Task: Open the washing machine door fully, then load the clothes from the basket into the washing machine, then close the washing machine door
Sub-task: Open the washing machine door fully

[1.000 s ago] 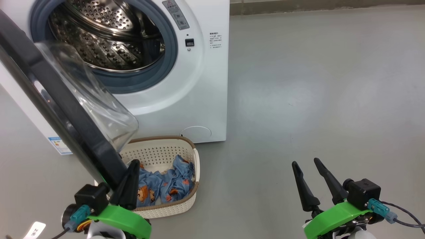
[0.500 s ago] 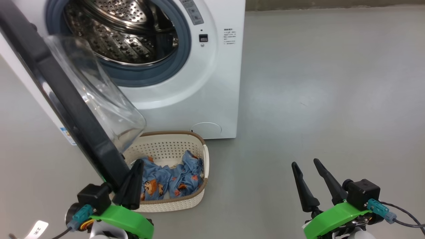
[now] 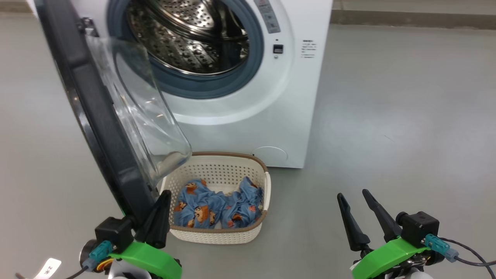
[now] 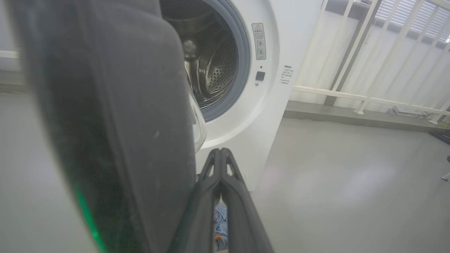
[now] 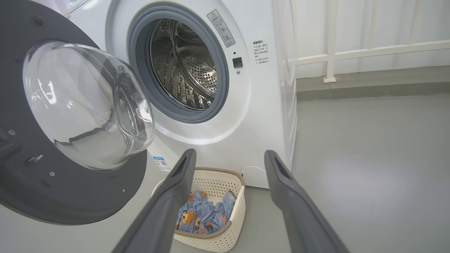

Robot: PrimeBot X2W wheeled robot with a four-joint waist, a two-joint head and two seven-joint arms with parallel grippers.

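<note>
The white washing machine (image 3: 240, 112) stands with its steel drum (image 3: 186, 35) exposed. The washing machine door (image 3: 97, 128), black-rimmed with a clear glass bowl (image 3: 143, 116), swings out to the left, nearly edge-on to me. My left gripper (image 3: 166, 195) is shut, empty, its fingers resting against the door's lower rim; from the left wrist the left gripper (image 4: 220, 151) sits right beside the dark door (image 4: 116, 123). The cream basket (image 3: 217, 174) sits on the floor before the machine, holding the blue bear-print clothes (image 3: 217, 207). My right gripper (image 3: 352, 194) hangs open and empty, right of the basket (image 5: 211, 235).
Grey floor (image 3: 387, 116) stretches wide to the right of the machine. A white railing (image 5: 330, 52) runs along the wall behind. The door's glass bowl overhangs the basket's left rim.
The head camera has turned, so machine and basket sit further right in the picture. The door looks swung wider, my shut left gripper still against its rim. The right gripper is unchanged.
</note>
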